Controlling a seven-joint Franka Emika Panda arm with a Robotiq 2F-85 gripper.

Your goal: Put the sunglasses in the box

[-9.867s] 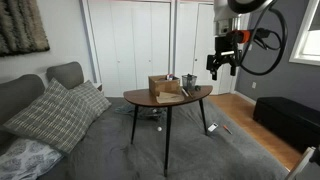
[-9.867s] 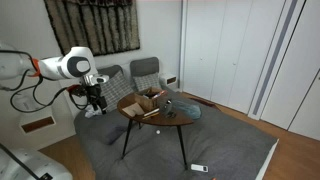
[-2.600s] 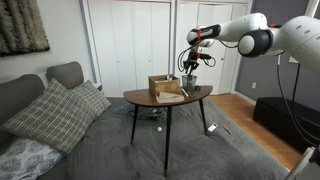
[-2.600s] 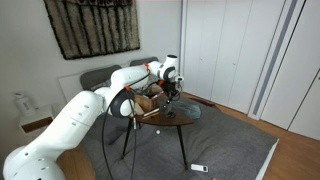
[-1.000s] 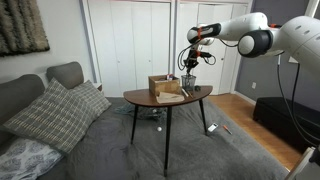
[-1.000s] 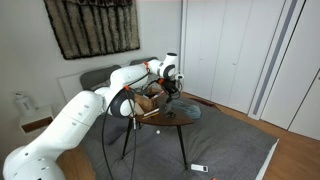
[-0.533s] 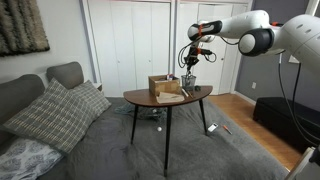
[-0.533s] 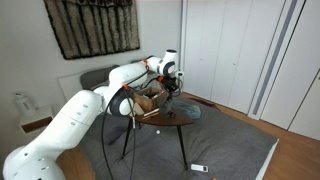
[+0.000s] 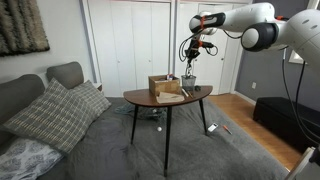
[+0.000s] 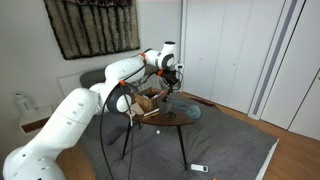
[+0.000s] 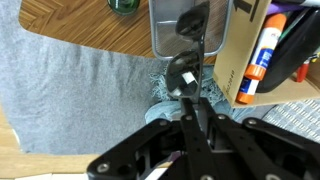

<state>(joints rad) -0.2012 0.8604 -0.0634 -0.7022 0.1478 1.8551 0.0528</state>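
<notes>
My gripper [image 9: 191, 57] hangs pointing down above the small grey cup [image 9: 189, 82] at the far end of the round wooden table [image 9: 150, 99]. In the wrist view the gripper [image 11: 192, 100] is shut on the dark sunglasses [image 11: 185, 76], which dangle from the fingertips over the cup [image 11: 165, 30]. The brown cardboard box [image 9: 165, 86] with raised flaps stands beside the cup; in the wrist view its wall [image 11: 245, 45] lies just to the right. In both exterior views the sunglasses are just a small dark shape. The gripper [image 10: 171, 73] is above the cup.
A glue stick [image 11: 261, 55] and dark items lie inside the box. A green round thing [image 11: 125, 5] sits on the table's far part. A grey sofa with a checked pillow [image 9: 60, 110] stands beside the table. Grey carpet lies below.
The gripper has risen straight up from the grey cup over the last second, still shut, carrying the sunglasses. Box and cup have not moved.
</notes>
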